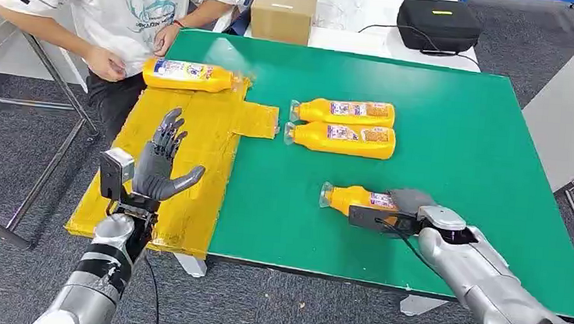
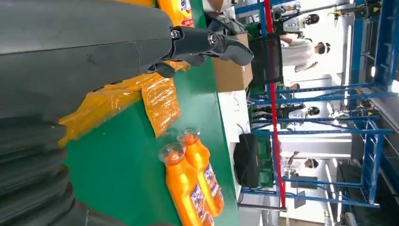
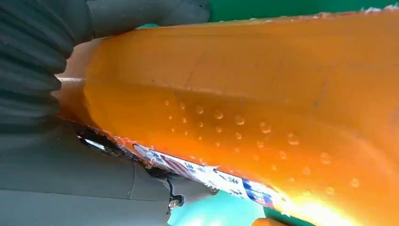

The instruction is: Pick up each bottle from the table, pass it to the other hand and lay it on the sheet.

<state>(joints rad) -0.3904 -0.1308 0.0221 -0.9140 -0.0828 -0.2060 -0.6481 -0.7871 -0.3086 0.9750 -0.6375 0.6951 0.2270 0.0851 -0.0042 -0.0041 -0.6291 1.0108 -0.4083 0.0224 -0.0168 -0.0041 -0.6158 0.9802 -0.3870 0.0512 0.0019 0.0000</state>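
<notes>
The right hand (image 1: 401,207) grips an orange bottle (image 1: 350,198) lying near the front edge of the green table (image 1: 465,146). The left hand (image 1: 160,165) hangs open above the yellow sheet (image 1: 207,143) at the table's left edge, where one bottle (image 1: 188,75) lies at the far end.

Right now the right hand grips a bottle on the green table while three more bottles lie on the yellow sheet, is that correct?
Not quite: the head view shows one bottle on the yellow sheet, at; two others lie on the green table. The right hand does grip a bottle.
</notes>
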